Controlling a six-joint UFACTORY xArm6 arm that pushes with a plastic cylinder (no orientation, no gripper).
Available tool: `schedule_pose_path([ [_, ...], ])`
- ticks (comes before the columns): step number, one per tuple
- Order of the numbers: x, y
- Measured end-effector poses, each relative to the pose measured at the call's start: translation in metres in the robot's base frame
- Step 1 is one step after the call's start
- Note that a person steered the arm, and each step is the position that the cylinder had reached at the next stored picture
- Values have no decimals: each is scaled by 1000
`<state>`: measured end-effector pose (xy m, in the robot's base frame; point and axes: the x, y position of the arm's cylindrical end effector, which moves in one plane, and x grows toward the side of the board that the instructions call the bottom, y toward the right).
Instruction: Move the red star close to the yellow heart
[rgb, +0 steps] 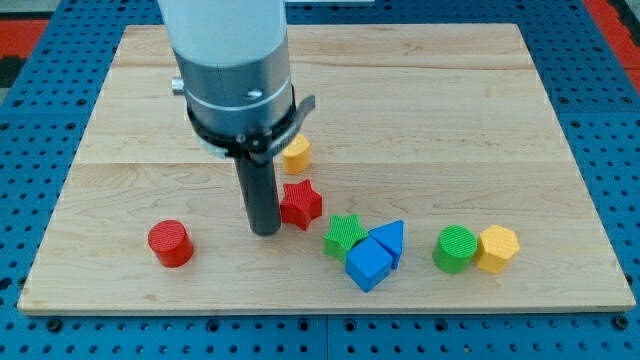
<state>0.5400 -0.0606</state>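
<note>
The arm comes down from the worktop's far edge, its rod upright; it has no hand. My tip rests touching the red star's left side. The yellow heart sits just beyond the star, near the worktop's middle. No writing is readable.

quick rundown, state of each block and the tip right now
my tip: on the board, at the red star's left edge
red star: flat, just below the yellow heart
yellow heart: partly hidden by the arm
red cylinder: upright, alone
green star: against the blue blocks
</note>
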Motion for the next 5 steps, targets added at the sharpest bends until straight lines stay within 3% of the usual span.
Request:
schedule_pose_path([
  [1, 10, 22],
  [4, -39, 40],
  [5, 14, 24],
])
